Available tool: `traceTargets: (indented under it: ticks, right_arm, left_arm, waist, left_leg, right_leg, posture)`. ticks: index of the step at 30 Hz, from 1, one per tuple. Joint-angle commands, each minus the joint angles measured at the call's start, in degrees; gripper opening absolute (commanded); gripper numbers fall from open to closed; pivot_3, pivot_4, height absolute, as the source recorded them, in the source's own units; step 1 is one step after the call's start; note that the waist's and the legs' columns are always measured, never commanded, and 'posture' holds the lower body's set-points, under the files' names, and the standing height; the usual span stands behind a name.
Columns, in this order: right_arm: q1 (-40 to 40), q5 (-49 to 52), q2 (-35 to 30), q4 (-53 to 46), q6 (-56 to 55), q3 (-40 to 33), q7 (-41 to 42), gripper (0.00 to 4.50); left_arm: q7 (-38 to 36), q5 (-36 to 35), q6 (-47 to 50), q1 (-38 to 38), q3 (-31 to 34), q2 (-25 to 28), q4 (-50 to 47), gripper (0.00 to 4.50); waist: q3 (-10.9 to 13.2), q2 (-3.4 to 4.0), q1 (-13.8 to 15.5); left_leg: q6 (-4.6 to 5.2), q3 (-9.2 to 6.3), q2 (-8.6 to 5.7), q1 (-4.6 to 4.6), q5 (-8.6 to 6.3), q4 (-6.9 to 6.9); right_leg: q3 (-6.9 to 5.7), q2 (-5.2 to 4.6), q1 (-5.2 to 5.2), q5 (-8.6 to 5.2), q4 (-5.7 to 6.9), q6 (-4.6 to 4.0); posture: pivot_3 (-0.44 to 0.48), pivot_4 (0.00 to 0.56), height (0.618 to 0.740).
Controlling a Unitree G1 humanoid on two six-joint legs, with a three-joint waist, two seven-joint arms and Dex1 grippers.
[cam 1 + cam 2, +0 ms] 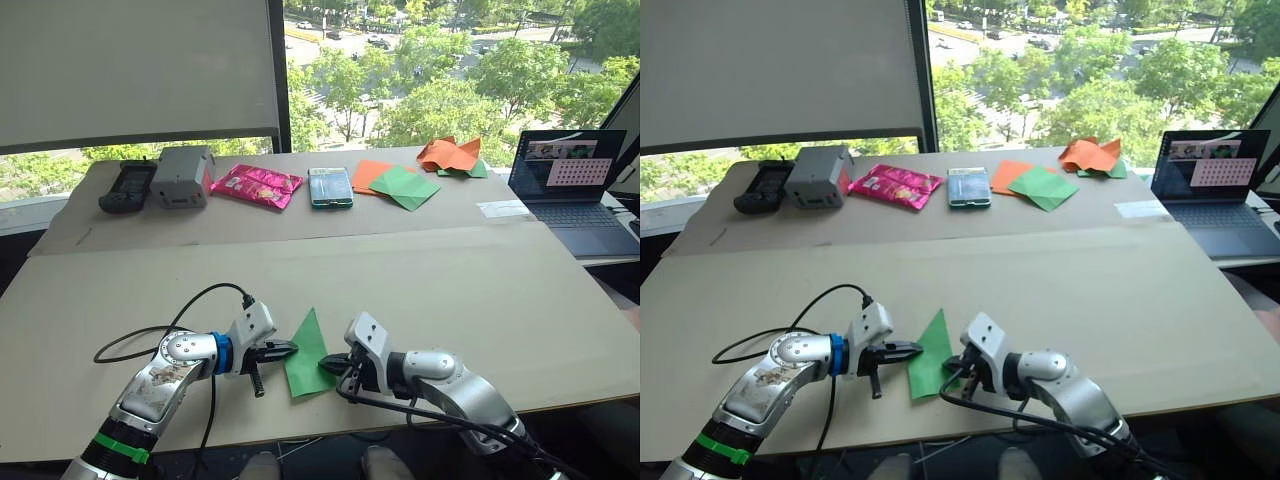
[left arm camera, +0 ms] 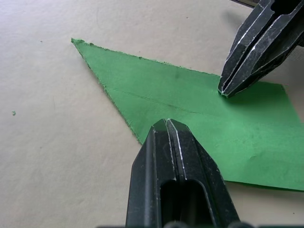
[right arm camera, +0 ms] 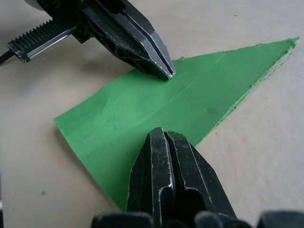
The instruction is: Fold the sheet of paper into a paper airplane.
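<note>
Green paper's already folded down into a long pointed wedge, so the paper airplane [image 1: 306,352] is basically taking shape, lying flat on the near edge of the cardboard-covered table [image 1: 480,300] right between the two arms, tip pointing away from the robot. Left gripper [image 1: 284,349] has its black fingers pinched together and the tip sits on the wedge's left edge, while the right gripper [image 1: 331,365] is also closed to a point and pressing on the opposite edge. Neither one is pinching the paper, they're just pushing down on it from both sides, and my guess is that's to pin the flaps flat and sharpen the long centre crease you can see running down the middle in the wrist views. Makes sense to go closed-fingered for that, since a narrow tip works like a fingernail on a fold. Way back along the far side of the table there's a pink foil packet [image 1: 256,184], a small teal box with a clear top, spare orange and green sheets [image 1: 396,182] and a laptop [image 1: 575,185], all well apart from the action.
</note>
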Motion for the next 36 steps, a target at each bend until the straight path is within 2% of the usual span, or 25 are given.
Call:
traceTargets:
  ticks: [1,7,13,22,27,30,32,36]
  right_arm:
    - [3.68,0.70,-3.39,0.18,6.05,3.36,1.48,0.00]
    - [4.59,1.61,-7.05,-1.95,7.43,4.94,2.54,0.00]
    - [3.51,1.69,-6.22,-1.17,6.52,4.41,1.67,0.00]
    - [1.99,9.17,-3.39,-6.20,0.60,-7.27,2.52,0.00]
    - [3.09,11.93,-3.86,-12.83,1.62,-10.41,1.17,0.00]
    - [4.14,12.29,-4.22,-16.17,2.50,-10.52,-0.34,0.00]
    - [4.83,12.93,-4.56,-17.70,3.35,-10.71,-1.19,0.00]
    - [5.49,13.68,-4.94,-18.44,4.21,-11.07,-2.16,0.00]
  left_arm:
    - [-0.25,1.04,1.17,0.85,-1.15,0.92,0.91,0.03]
    - [-0.64,1.14,1.00,1.01,-1.08,1.35,0.87,0.03]
    - [-0.92,1.21,0.59,0.90,-1.04,1.48,1.17,0.03]
    - [-0.51,-0.78,1.42,-0.70,1.46,0.84,0.95,0.03]
    - [-1.17,-6.83,5.33,-1.98,7.75,2.31,-2.82,0.03]
    - [-3.59,-8.90,5.90,-1.53,10.14,5.40,-5.25,0.84]
    - [-6.25,-9.34,4.95,-1.01,10.87,8.25,-5.44,1.56]
    - [-8.99,-5.59,-2.29,-2.41,8.90,10.38,-1.81,2.92]
  waist:
    - [0.04,-0.08,-0.01]
    - [0.07,-0.14,-0.02]
    - [0.08,-0.16,-0.04]
    - [0.59,-0.28,0.02]
    - [0.65,-0.31,0.00]
    - [0.67,-0.35,-0.02]
    - [0.68,-0.30,-0.03]
    - [0.71,-0.29,0.19]
  left_leg:
    - [-0.01,0.00,0.00,0.00,-0.01,0.00]
    - [-0.11,0.00,0.01,0.01,-0.08,0.01]
    - [-0.18,0.00,0.00,0.01,-0.12,0.03]
    - [-0.19,-0.01,0.01,-0.18,-0.12,0.04]
    - [-0.13,-0.03,0.02,-0.64,-0.09,0.03]
    - [-0.11,-0.05,0.04,-0.64,-0.07,-0.01]
    - [-0.11,-0.03,0.04,-0.62,-0.08,-0.01]
    - [-0.13,0.00,0.04,-0.62,-0.09,0.02]
  right_leg:
    - [0.00,0.00,0.00,0.00,0.00,0.00]
    - [-0.01,-0.02,-0.03,-0.01,-0.05,0.01]
    - [-0.02,-0.04,-0.03,-0.02,-0.09,0.01]
    - [-0.03,-0.04,-0.31,-0.02,-0.08,0.02]
    - [-0.03,0.04,-0.71,0.00,0.00,0.04]
    - [-0.03,0.09,-0.71,0.01,0.03,0.05]
    - [-0.02,0.07,-0.68,0.01,0.01,0.04]
    - [-0.01,0.03,-0.70,0.00,-0.06,0.03]
  posture:
    - [0.000,0.150,0.721]
    - [0.000,0.150,0.721]
    - [0.000,0.150,0.721]
    - [0.000,0.150,0.721]
    - [0.000,0.150,0.721]
    - [0.000,0.150,0.721]
    - [0.000,0.150,0.721]
    - [0.000,0.150,0.721]
